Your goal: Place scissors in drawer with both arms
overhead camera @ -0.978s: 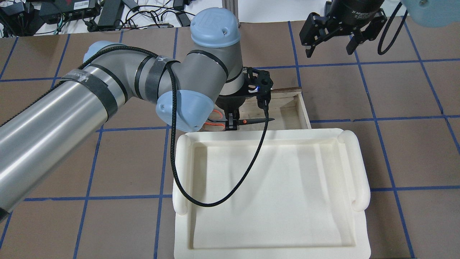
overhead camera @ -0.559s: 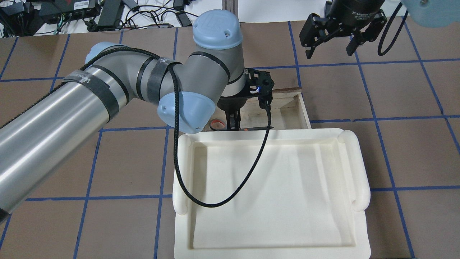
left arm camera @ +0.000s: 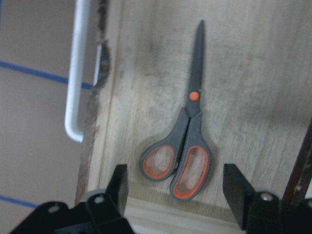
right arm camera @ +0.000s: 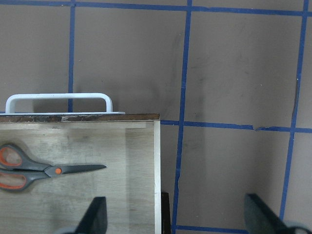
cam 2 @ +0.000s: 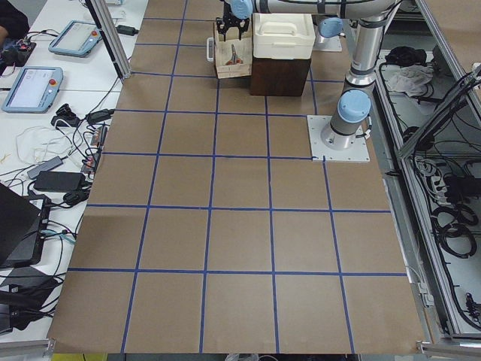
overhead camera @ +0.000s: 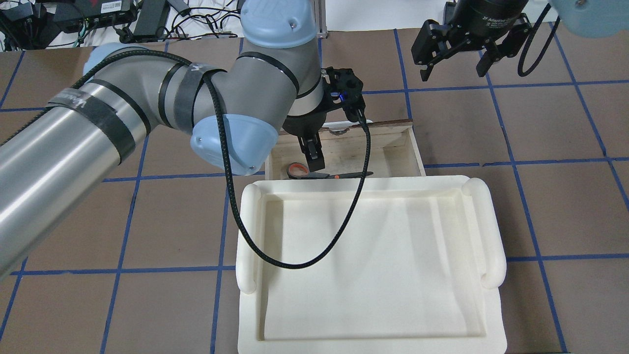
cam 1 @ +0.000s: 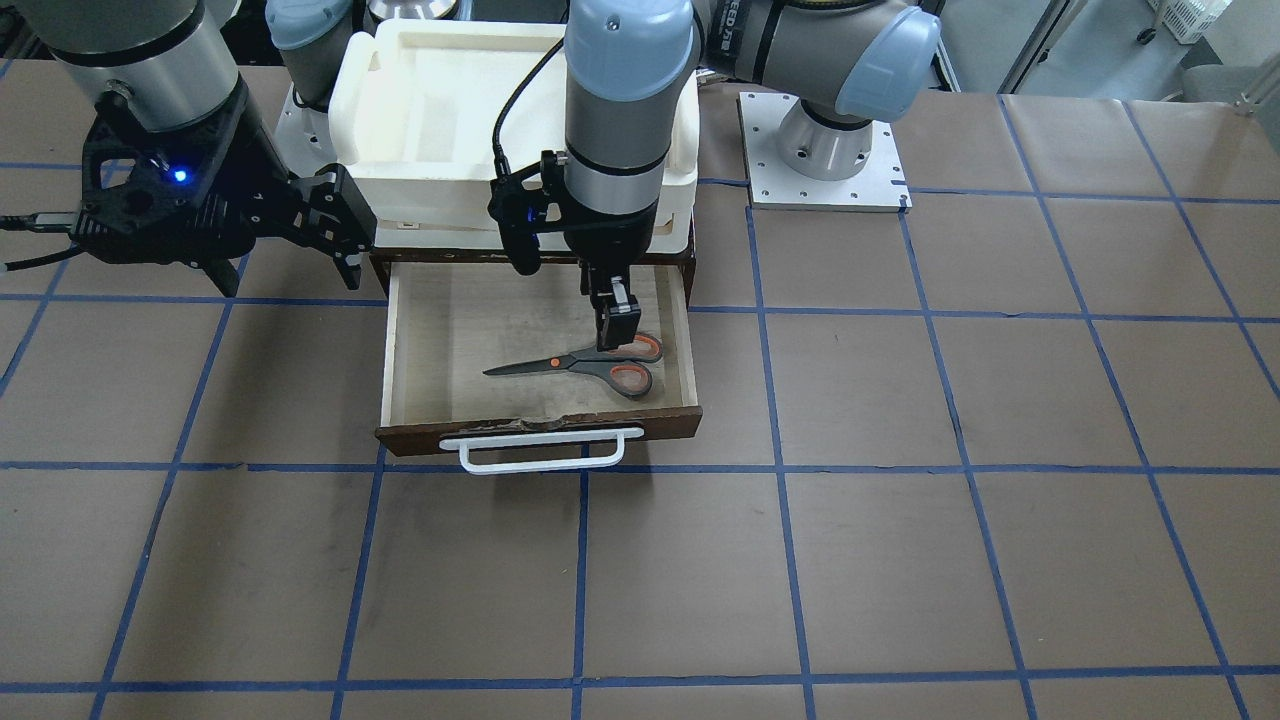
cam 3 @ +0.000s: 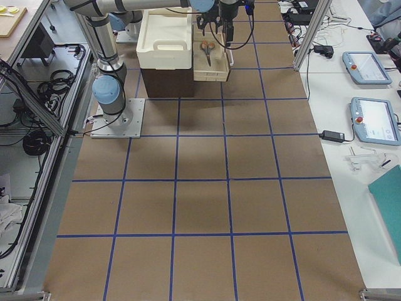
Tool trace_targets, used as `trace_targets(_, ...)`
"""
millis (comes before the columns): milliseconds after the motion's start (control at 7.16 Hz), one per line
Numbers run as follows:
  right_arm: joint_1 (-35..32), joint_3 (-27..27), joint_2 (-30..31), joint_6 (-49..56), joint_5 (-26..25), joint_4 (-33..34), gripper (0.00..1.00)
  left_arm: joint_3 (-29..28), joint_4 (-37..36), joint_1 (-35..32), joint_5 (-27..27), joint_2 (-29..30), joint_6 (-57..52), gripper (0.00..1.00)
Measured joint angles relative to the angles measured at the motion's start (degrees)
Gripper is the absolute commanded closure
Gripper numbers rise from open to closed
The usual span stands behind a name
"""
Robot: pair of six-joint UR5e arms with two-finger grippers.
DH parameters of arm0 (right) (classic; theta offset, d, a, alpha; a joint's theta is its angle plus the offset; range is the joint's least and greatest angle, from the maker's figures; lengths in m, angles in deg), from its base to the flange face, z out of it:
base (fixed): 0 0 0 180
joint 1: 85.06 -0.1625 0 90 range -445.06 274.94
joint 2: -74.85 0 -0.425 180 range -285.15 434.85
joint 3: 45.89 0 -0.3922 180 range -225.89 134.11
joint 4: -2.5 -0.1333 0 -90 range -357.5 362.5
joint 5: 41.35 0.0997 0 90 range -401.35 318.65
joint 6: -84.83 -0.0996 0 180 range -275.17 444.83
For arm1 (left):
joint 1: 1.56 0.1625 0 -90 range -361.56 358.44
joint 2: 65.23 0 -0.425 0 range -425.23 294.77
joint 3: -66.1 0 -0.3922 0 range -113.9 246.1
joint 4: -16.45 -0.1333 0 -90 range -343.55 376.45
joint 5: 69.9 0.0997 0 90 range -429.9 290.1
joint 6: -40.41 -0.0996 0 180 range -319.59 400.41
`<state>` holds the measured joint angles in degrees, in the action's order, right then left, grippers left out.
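Observation:
The scissors (cam 1: 580, 362) lie flat on the pale floor of the open drawer (cam 1: 440, 330), handles toward the robot's left and blades toward its right. They also show in the overhead view (overhead camera: 319, 173) and in both wrist views (left arm camera: 187, 141) (right arm camera: 39, 171). My left gripper (cam 1: 618, 335) hangs just above the scissors' handles, open and empty, its fingers (left arm camera: 119, 187) spread on either side of them. My right gripper (cam 1: 350, 245) is open and empty, beside the drawer's side wall on the robot's right, above the table (overhead camera: 451, 71).
A cream-white plastic tray (overhead camera: 491, 231) sits on top of the dark cabinet, over the drawer's back. The drawer's white bar handle (cam 1: 540, 450) faces away from the robot. Brown paper with blue tape lines (cam 1: 900, 500) covers the table.
My left gripper lowered the scissors into the drawer, let go of them and rose a little. The scissors now lie on the drawer floor. The right gripper has hardly moved.

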<state>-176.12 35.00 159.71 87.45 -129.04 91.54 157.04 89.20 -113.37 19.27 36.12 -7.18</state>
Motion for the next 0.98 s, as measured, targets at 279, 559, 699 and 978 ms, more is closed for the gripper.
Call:
trace_targets(279, 0.0, 0.05, 0.03, 0.01, 0.05, 0.01, 0.0, -1.41, 0.34, 6.04, 1.97, -2.4, 14.48, 0.0)
trace_targets(559, 0.0, 0.06, 0.1, 0.01, 0.05, 0.06, 0.0, -1.35, 0.74, 12.86, 2.33, -4.3, 30.44, 0.0)
trace_targets(699, 0.0, 0.06, 0.12, 0.01, 0.08, 0.04, 0.0, -1.13, 1.25, 16.12, 2.38, -4.83, 35.16, 0.0)
trace_targets(978, 0.0, 0.06, 0.12, 0.01, 0.14, 0.08, 0.0, -0.86, 4.56, 20.73, 2.5, -6.2, 40.86, 0.0)
